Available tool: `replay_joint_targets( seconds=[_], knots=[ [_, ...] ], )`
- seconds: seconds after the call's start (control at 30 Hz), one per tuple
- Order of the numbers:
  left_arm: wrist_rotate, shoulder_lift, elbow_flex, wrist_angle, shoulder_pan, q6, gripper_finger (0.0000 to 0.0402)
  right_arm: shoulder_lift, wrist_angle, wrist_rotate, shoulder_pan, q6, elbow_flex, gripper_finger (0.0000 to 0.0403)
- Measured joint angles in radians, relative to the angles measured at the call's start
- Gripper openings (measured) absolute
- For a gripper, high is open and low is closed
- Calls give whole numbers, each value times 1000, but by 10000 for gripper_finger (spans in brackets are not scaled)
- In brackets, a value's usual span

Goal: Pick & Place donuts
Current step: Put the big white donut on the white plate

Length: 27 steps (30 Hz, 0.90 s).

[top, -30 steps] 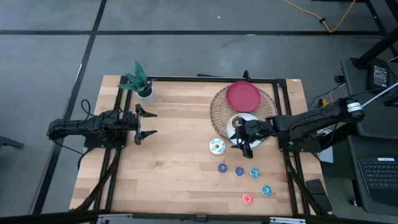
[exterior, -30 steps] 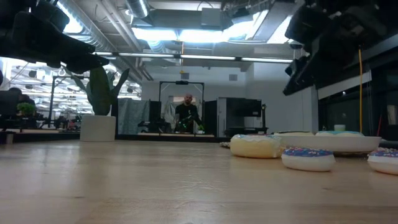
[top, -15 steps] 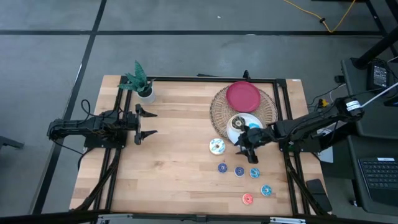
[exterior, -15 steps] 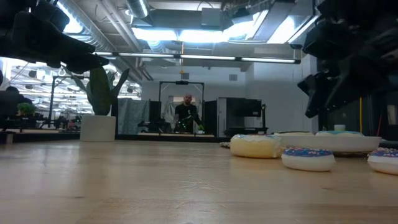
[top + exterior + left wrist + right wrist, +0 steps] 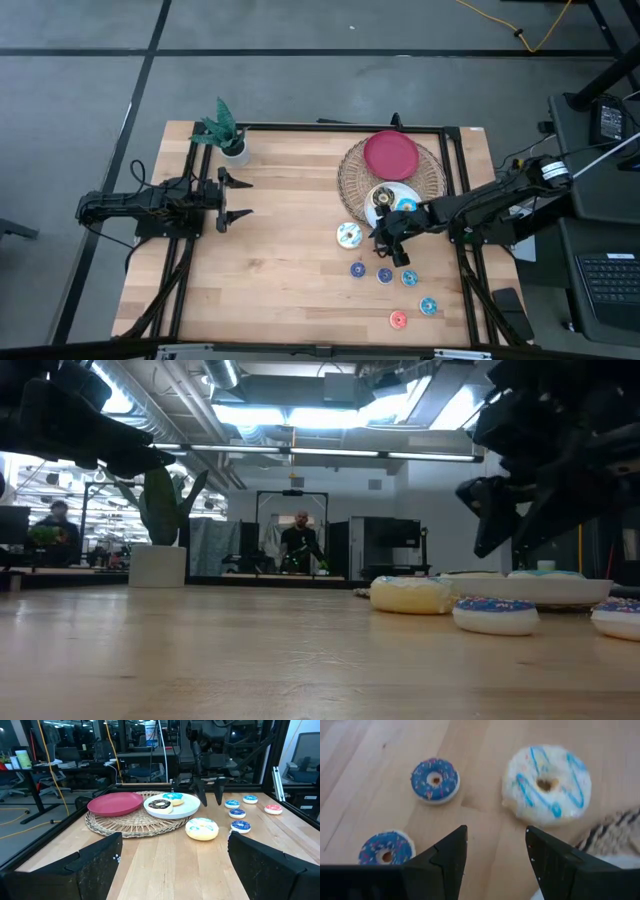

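The right tool (image 5: 393,243), fingers spread and empty, has moved off the white plate (image 5: 380,200) toward the white-iced donut (image 5: 348,236) on the table (image 5: 280,260). Blue-iced and chocolate donuts are plated; the white-iced donut is probably next. The left tool (image 5: 236,196) waits open, well apart.

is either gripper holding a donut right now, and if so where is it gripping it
No, nothing is held. The right gripper is open and empty above the table, near the white-iced donut. The left gripper waits open and empty on the table's far side.
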<state>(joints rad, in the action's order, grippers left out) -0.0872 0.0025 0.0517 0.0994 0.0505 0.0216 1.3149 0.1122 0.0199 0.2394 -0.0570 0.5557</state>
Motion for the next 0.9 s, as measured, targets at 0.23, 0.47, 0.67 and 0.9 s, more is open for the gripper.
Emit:
replay_joint_targets(
  seconds=[0.23, 0.47, 0.67, 0.9],
  knots=[
    [0, 0, 0, 0, 0, 0, 353, 99, -1, 0, -4, -83, 81, 202],
    [0, 0, 0, 0, 0, 0, 353, 175, 1, 0, -46, -136, 143, 202],
    [0, 0, 0, 0, 0, 0, 353, 242, 2, 0, -60, -163, 184, 202],
    [0, 0, 0, 0, 0, 0, 353, 320, -7, 7, -61, -165, 213, 202]
  ],
)
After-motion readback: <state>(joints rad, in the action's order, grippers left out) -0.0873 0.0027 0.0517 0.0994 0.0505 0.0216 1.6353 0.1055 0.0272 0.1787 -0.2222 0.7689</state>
